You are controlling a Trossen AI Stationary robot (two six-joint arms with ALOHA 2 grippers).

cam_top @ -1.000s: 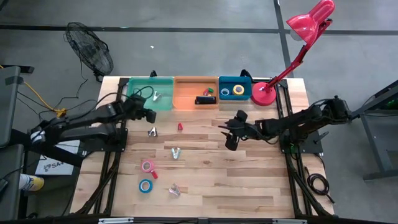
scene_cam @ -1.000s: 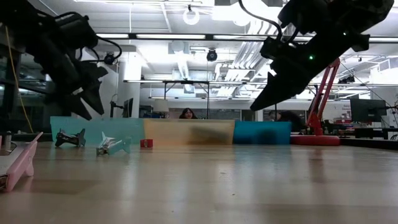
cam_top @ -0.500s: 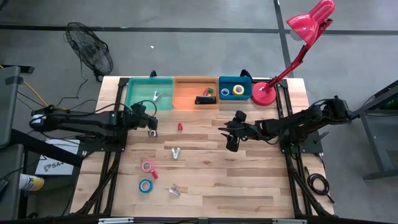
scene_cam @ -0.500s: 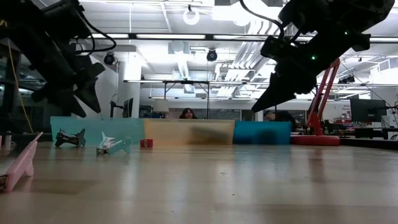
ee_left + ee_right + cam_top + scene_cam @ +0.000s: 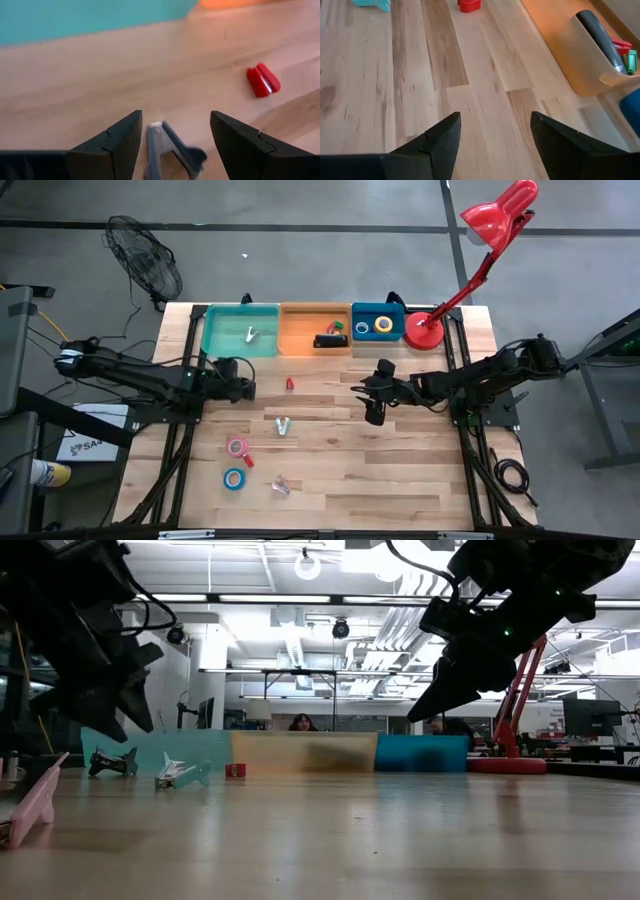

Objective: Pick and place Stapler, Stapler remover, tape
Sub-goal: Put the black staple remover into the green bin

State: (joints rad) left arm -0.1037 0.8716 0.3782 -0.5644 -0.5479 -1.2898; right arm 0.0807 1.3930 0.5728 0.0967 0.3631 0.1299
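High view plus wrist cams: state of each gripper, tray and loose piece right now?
left gripper: open, straddling a grey staple remover
right gripper: open, empty, above bare table
green tray: holds one remover
orange tray: holds the stapler
blue tray: holds two tape rolls
pink tape: loose on table

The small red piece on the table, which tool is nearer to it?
Left. The left tool sits just beside the red piece, open over a staple remover. The right tool hovers farther off, on the opposite side.
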